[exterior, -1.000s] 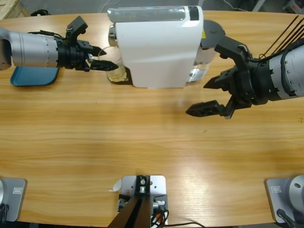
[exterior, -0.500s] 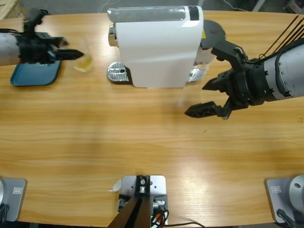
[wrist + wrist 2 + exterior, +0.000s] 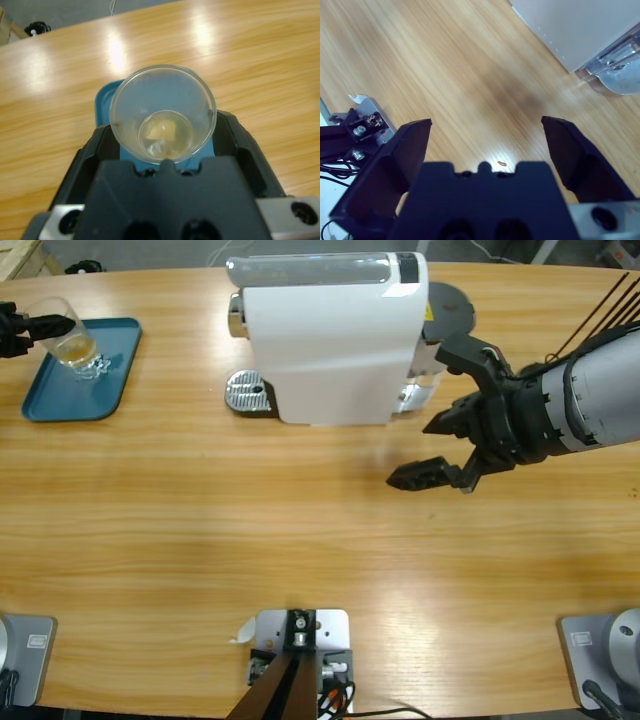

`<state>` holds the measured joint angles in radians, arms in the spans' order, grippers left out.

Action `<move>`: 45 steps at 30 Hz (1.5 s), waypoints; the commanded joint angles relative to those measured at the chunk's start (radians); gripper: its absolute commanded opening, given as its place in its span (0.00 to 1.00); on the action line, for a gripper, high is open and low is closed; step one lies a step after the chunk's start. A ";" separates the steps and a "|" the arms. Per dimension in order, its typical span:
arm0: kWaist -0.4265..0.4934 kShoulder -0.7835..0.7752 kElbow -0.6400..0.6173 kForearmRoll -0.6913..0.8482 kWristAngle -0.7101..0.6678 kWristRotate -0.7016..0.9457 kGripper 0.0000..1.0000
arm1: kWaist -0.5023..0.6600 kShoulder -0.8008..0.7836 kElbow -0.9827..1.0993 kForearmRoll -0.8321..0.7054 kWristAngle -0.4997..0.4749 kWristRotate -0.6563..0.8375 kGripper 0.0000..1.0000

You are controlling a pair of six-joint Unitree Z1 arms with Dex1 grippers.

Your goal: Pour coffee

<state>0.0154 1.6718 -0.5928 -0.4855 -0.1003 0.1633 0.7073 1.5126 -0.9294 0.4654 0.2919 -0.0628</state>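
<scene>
A long wooden table point(image 3: 300, 530) is carrying everything. A big white coffee machine point(image 3: 330, 335) is standing at the middle of the table's far edge, with a round metal drip plate point(image 3: 246, 392) sticking out at its lower left side. A blue tray point(image 3: 100, 380) is lying at the far left corner of the table.

The right arm is reaching in from the right edge, and its gripper point(image 3: 437, 448) is hanging over bare wood just in front of the machine's right end, with its jaws spread wide and gripping nothing; the right wrist view is showing only table between them.

The left gripper point(image 3: 22, 332) is showing only at the left edge, beside the tray's far left corner. Its jaws are clenching a clear glass point(image 3: 68, 335), one on each side, as the left wrist view is showing. The glass is sitting over the tray's far left part; whether it is touching the tray cannot be told. The coffee point(image 3: 165, 131) is lying as a thin yellowish layer in the bottom of that glass.
</scene>
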 commanded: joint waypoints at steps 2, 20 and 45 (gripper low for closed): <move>0.031 0.114 0.020 -0.021 0.030 -0.022 0.36 | 0.010 0.035 0.000 -0.006 0.018 -0.012 1.00; 0.034 -0.082 0.101 0.017 0.013 -0.040 0.99 | 0.010 -0.007 -0.037 0.003 0.020 -0.011 1.00; -0.324 -0.881 -0.223 1.291 -0.228 -0.053 1.00 | 0.020 -0.324 0.081 0.163 -0.393 0.014 1.00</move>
<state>-0.2781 0.8576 -0.7902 0.7240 -0.3217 0.1247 0.7177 1.2825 -0.9421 0.5970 -0.0337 -0.0627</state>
